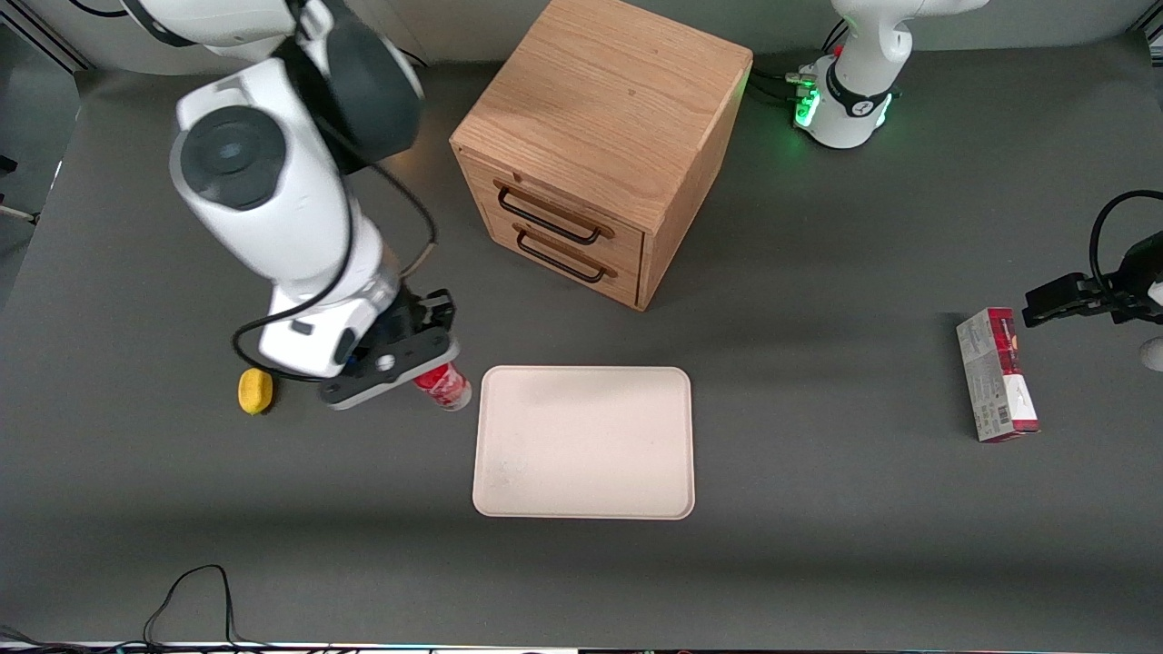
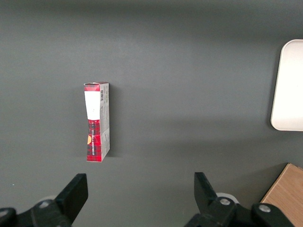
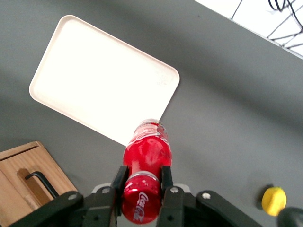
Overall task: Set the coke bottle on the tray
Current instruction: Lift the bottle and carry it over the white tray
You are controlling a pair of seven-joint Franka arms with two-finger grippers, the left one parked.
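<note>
The gripper (image 1: 427,359) hangs above the grey surface (image 1: 818,509) just beside the tray (image 1: 583,442), at the tray's end toward the working arm. Its fingers (image 3: 119,178) are clamped on the bottle (image 1: 444,384), one on each side of the neck just under the red cap. In the wrist view the bottle (image 3: 146,170) points away from the gripper (image 3: 141,182), with its clear base over the surface right at a corner of the tray (image 3: 94,80). In the front view the bottle is tilted, its base toward the tray and not over it; it is well clear of the surface.

The tray lies flat, nearer the front camera than the cabinet (image 1: 604,145), with a bare strip of surface between them. The cabinet has two drawers with dark wire handles, both shut. One corner of the cabinet (image 3: 28,184) and a handle show in the wrist view.

A yellow lump (image 1: 255,391) lies on the surface beside the gripper, farther from the tray than the bottle is; it also shows in the wrist view (image 3: 273,200). A red-and-grey carton (image 1: 997,374) lies on its side well apart, toward the parked arm's end, and it appears in the left wrist view (image 2: 97,121) along with an edge of the tray (image 2: 288,85).
</note>
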